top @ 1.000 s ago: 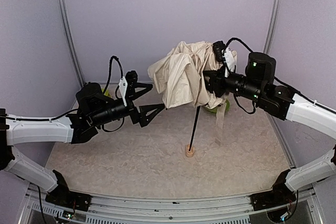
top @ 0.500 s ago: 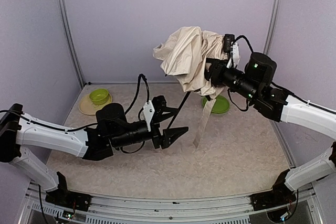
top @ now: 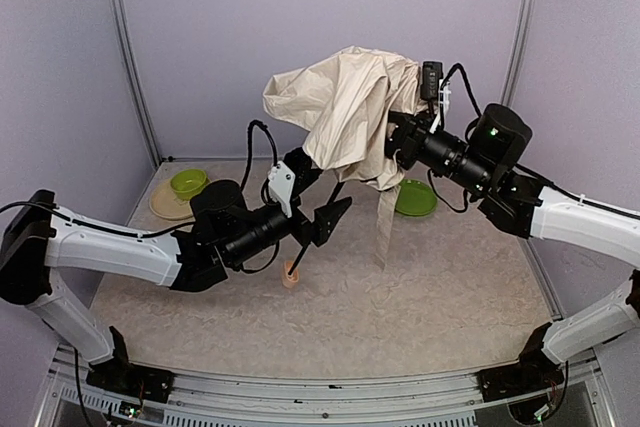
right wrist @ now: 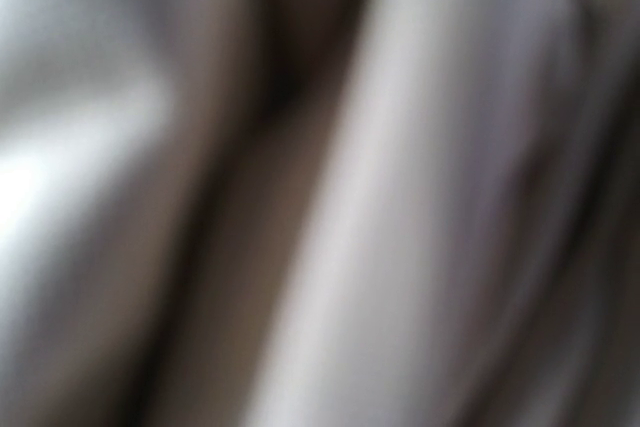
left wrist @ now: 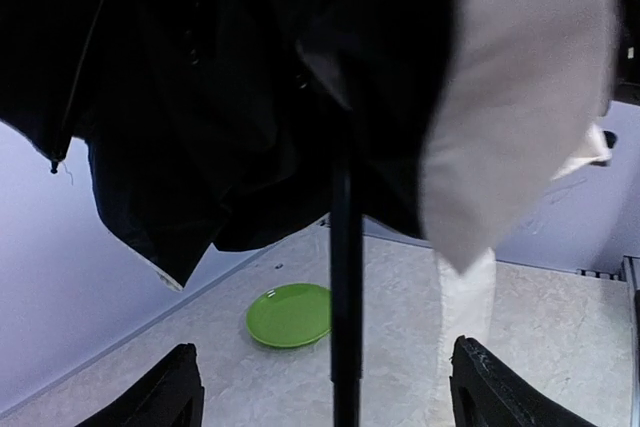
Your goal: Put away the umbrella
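Observation:
The umbrella hangs half-collapsed in mid-air, its cream canopy [top: 340,112] bunched around my right gripper [top: 395,147], whose fingers are buried in the fabric. Blurred cream cloth [right wrist: 400,197] fills the right wrist view. The thin black shaft [top: 310,237] slants down to the wooden knob handle [top: 291,277], low by the table. My left gripper [top: 333,187] is open and straddles the shaft just under the canopy without touching it. In the left wrist view the shaft [left wrist: 345,277] runs between the two fingertips [left wrist: 160,397], under the black underside [left wrist: 220,97].
A loose cream strap [top: 385,227] dangles from the canopy. A green plate [top: 415,197] lies at the back right, also seen as the green plate [left wrist: 290,314]. A green bowl [top: 187,184] sits on a beige plate [top: 160,209] at the back left. Walls close in on three sides.
My left arm swung in from the left until its open jaws straddle the shaft. The right arm tipped the canopy leftward, and the knob swung to the left.

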`<move>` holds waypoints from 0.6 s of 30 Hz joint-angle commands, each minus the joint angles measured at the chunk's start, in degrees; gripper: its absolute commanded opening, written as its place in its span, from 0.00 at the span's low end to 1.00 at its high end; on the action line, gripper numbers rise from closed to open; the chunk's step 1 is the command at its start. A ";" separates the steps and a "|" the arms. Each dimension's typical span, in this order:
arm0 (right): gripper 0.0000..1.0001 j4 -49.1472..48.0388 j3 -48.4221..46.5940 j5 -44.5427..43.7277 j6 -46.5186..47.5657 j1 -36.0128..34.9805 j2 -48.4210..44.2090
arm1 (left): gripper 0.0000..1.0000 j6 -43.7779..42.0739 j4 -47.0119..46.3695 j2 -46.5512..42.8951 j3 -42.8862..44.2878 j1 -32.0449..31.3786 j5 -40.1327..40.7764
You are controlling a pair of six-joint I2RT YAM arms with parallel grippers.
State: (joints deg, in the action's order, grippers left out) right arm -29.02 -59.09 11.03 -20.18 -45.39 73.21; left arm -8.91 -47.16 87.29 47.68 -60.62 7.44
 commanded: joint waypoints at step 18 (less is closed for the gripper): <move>0.62 6.13 9.26 -10.64 -16.11 0.38 -0.51 | 0.00 -0.46 22.76 1.68 3.02 3.34 -0.40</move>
State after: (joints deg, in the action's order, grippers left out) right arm -27.33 -50.78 2.20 -35.75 -45.39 76.16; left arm -9.23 -30.09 92.60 52.82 -59.07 9.43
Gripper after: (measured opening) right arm 0.517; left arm 0.048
